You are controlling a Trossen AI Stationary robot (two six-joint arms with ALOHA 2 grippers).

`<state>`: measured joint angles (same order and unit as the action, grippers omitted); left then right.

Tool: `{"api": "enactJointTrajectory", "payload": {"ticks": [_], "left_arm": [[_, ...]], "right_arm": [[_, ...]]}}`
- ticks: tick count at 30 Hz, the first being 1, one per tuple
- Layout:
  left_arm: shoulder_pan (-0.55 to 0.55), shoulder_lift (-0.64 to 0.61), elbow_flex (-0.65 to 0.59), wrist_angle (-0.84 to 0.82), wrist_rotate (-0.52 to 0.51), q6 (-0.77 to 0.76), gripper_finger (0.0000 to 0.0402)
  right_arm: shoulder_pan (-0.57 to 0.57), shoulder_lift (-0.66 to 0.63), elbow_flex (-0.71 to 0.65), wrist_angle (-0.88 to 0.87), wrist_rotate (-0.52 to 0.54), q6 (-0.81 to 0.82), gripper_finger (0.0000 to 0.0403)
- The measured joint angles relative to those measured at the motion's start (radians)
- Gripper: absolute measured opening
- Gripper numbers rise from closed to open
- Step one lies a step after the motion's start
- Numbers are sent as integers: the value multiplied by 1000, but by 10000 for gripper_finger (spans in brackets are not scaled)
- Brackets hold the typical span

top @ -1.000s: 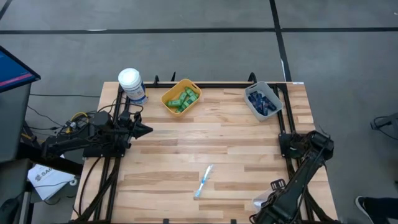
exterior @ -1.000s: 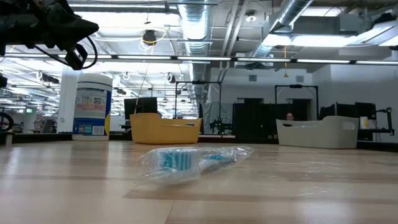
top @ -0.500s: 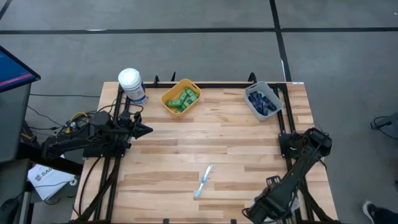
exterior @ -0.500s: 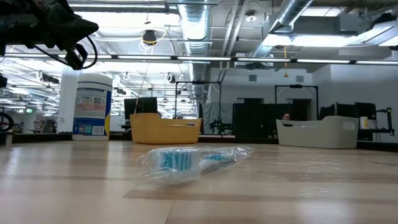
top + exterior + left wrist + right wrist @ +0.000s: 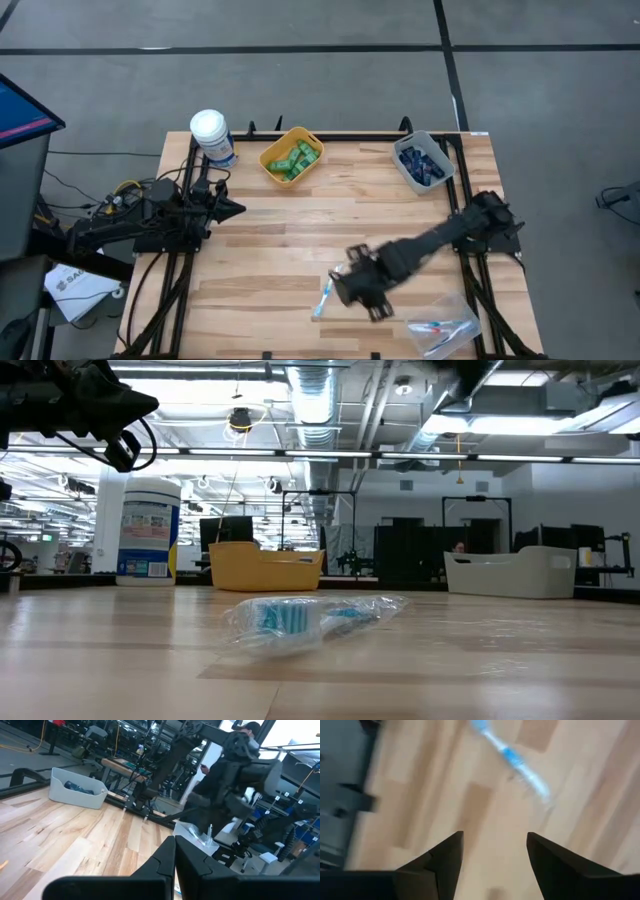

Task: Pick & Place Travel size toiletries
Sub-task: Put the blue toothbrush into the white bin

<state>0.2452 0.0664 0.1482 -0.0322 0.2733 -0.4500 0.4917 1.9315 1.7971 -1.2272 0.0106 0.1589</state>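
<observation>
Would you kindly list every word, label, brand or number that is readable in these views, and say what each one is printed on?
No text can be read with certainty.
White-lidded canister: a printed label with blue areas, its wording too small to read.
White sheet beside the table's left edge: dark letters, too small to make out.
Wrapped toothbrush: no legible print.
Yellow bin and grey bin: no markings visible.

My right arm reaches out low from its base at the worktop's right edge toward the middle of the front half, and the right gripper (image 5: 352, 290) hangs there with its jaws spread apart, nothing between them. My left arm waits folded at the worktop's left edge, the left gripper (image 5: 237, 209) pointing inward, jaws pressed together and empty.
</observation>
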Motion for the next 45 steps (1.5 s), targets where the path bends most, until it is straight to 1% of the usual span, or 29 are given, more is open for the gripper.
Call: {"api": "enactJointTrajectory", "payload": {"ticks": [4, 6, 8, 11, 15, 22, 24, 26, 27, 33, 38, 39, 40, 43, 45], "left_arm": [[0, 0, 0, 0, 0, 0, 1], [0, 0, 0, 0, 0, 0, 1], [0, 0, 0, -1, 0, 0, 1], [0, 0, 0, 0, 0, 0, 1], [0, 0, 0, 0, 0, 3, 1], [0, 8, 0, 3, 0, 4, 1], [0, 10, 0, -2, 1, 4, 1], [0, 21, 1, 5, 2, 6, 1], [0, 21, 1, 0, 3, 5, 1], [0, 28, 0, 5, 8, 6, 1], [0, 28, 0, 5, 8, 7, 1], [0, 28, 0, 5, 8, 7, 1], [0, 28, 0, 5, 9, 7, 1], [0, 28, 0, 4, 10, 7, 1], [0, 28, 0, 4, 12, 5, 1]], "right_arm": [[-83, 69, 0, 82, 3, -225, 213], [-110, 108, -2, 92, 0, -315, 216], [-132, 152, -1, 132, -3, -387, 217], [-155, 208, -2, 145, -3, -486, 216], [-167, 271, -2, 192, -2, -567, 211], [-168, 331, 7, 237, -2, -591, 197], [-168, 350, 11, 265, -2, -602, 189], [-168, 363, 7, 248, -3, -606, 177], [-168, 376, 14, 275, -6, -605, 169], [-165, 390, 17, 259, -12, -599, 107], [-168, 392, 40, 217, -14, -528, 25], [-172, 395, 53, 198, -14, -509, 17], [-175, 398, 68, 174, -13, -492, 15], [-185, 402, 128, 100, -10, -439, 28], [-190, 390, 173, 21, -10, -401, 28]]}}
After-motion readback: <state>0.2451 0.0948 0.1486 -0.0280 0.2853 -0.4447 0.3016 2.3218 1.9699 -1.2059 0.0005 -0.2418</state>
